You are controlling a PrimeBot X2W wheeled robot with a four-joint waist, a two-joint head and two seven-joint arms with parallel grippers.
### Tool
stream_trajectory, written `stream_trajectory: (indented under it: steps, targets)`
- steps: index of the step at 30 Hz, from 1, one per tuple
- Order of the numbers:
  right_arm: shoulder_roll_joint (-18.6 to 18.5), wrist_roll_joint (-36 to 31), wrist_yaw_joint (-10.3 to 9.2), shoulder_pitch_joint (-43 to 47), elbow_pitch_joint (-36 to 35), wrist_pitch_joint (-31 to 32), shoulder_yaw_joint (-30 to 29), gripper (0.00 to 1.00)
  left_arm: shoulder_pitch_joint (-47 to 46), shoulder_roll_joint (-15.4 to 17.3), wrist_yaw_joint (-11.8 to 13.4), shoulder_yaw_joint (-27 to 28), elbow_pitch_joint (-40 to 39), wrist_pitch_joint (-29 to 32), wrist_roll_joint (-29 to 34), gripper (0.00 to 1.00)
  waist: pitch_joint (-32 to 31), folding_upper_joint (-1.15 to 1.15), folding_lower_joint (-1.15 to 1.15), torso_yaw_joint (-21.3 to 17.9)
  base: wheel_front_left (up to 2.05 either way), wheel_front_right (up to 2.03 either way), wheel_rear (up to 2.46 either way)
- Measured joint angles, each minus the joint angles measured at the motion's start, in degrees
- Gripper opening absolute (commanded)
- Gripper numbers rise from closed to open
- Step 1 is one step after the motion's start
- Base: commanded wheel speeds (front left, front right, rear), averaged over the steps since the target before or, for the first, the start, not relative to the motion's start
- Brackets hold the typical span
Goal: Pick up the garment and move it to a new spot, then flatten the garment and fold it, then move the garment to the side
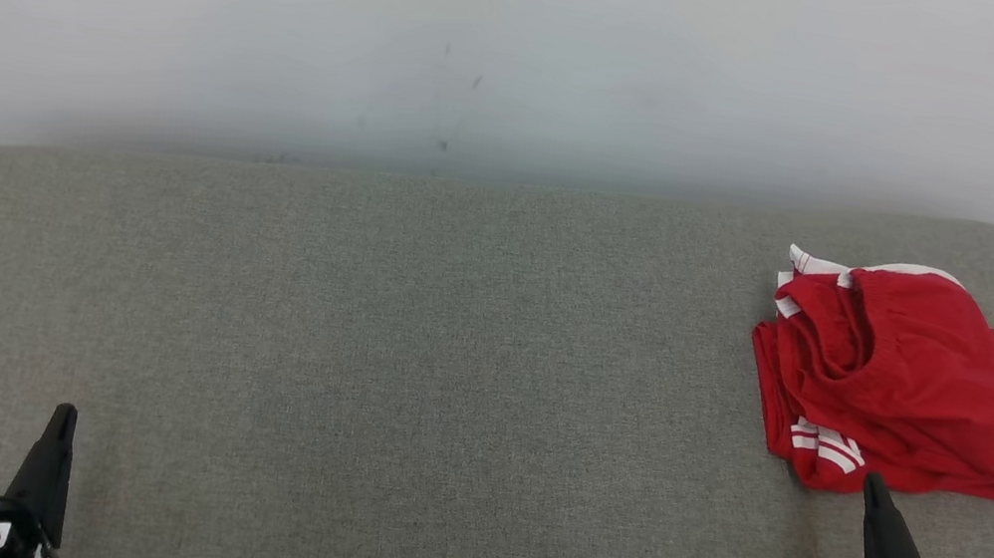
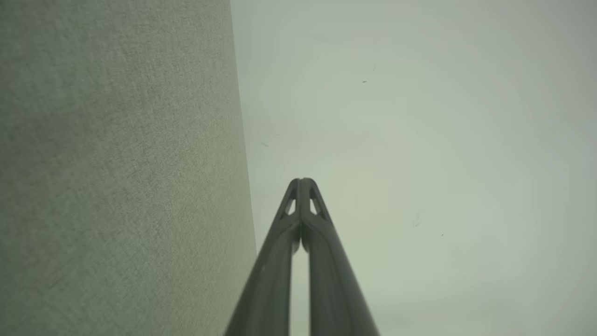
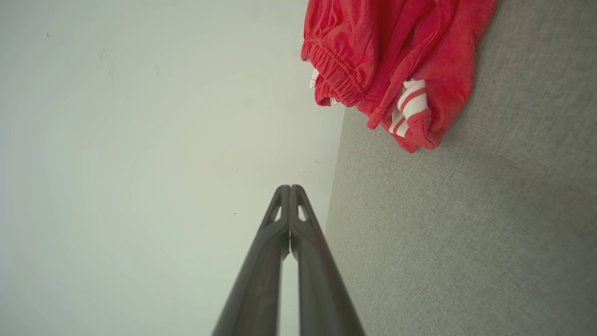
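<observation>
A broad grey woven-fabric surface (image 1: 408, 325) with rounded corners stretches before a pale wall (image 1: 536, 43). A rumpled red cloth garment (image 1: 903, 387) with white stripes lies on its far right part, just beyond the right pincer (image 1: 873, 480), which is pressed together and empty. The left pincer (image 1: 67, 411), likewise closed on nothing, hovers well apart at the near left.

1. Head view: from above, forward and down across the grey cushion (image 1: 404, 354) to the wall (image 1: 497, 37).
2. Left wrist view: low, rolled sideways, facing that wall.
3. Right wrist view: likewise rolled; shares the red shorts (image 3: 396, 60) with the head view.
</observation>
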Motion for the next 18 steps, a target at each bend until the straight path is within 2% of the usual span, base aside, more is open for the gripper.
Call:
stream_trajectory:
  steps: [18]
  targets:
    - [0.0, 0.0, 0.0, 0.0, -0.04, 0.0, 0.0, 0.0, 0.0, 0.0, 0.0, 0.0, -0.01, 0.0, 0.0, 0.0, 0.0, 0.0, 0.0, 0.0, 0.0, 0.0, 0.0]
